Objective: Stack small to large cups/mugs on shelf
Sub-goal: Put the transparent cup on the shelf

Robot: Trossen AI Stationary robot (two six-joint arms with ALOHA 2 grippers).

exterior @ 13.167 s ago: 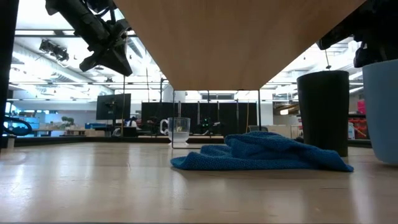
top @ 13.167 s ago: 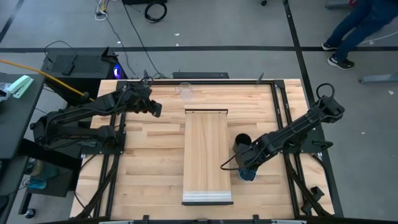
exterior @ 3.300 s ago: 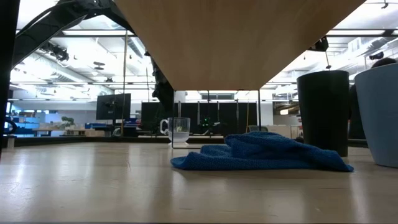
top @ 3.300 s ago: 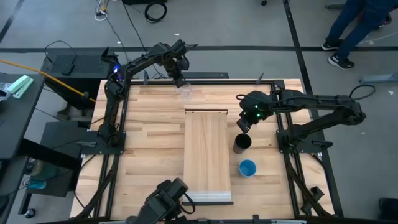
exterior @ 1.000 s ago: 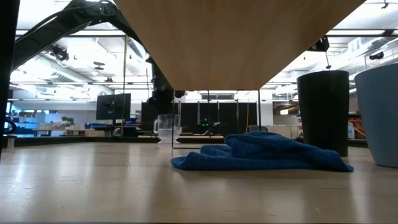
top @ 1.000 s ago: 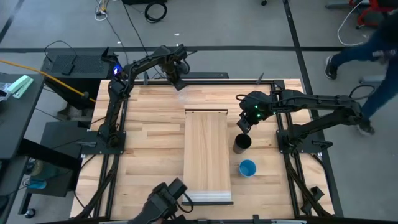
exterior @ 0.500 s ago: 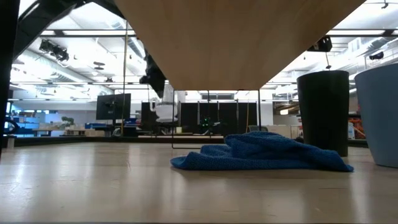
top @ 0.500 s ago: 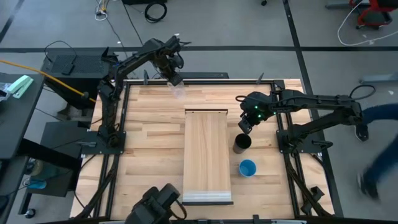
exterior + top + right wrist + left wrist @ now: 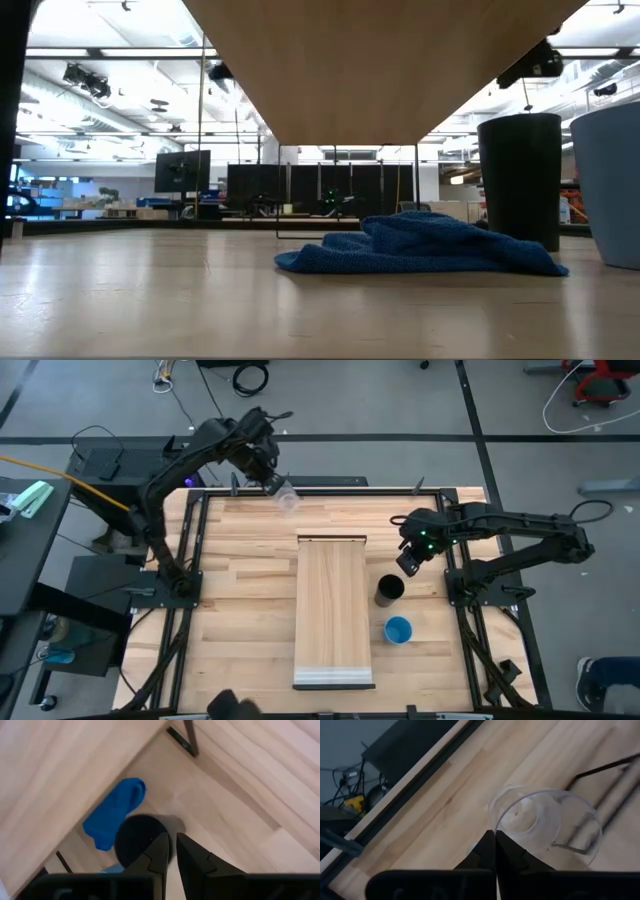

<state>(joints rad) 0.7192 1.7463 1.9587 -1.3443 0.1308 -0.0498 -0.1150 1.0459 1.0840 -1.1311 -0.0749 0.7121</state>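
Left pincer: the left pincer (image 9: 272, 482) is up over the far edge of the desk (image 9: 240, 590), its fingers nipped together on the rim of the clear cup (image 9: 545, 827), one inside the wall and one outside; a rim pinch suits a thin open-topped cup.
Clear cup: it hangs tilted from that grip, clear of the desk, beyond the far end of the shelf (image 9: 333, 610); being the smallest, it probably comes off the desk early so the bigger cups can follow.
Right pincer: the right pincer (image 9: 409, 561) hovers just beside the shelf's right edge, fingers nearly together and holding nothing, directly above the black cup (image 9: 389, 590); it seems to be waiting there for its own pick.
Black cup: upright on the desk, close to the shelf's right side.
Blue cup: the blue cup (image 9: 398, 630) stands upright nearer the front, apart from the black one.
Shelf: bare, raised on thin legs; a blue cloth (image 9: 420, 246) lies underneath.
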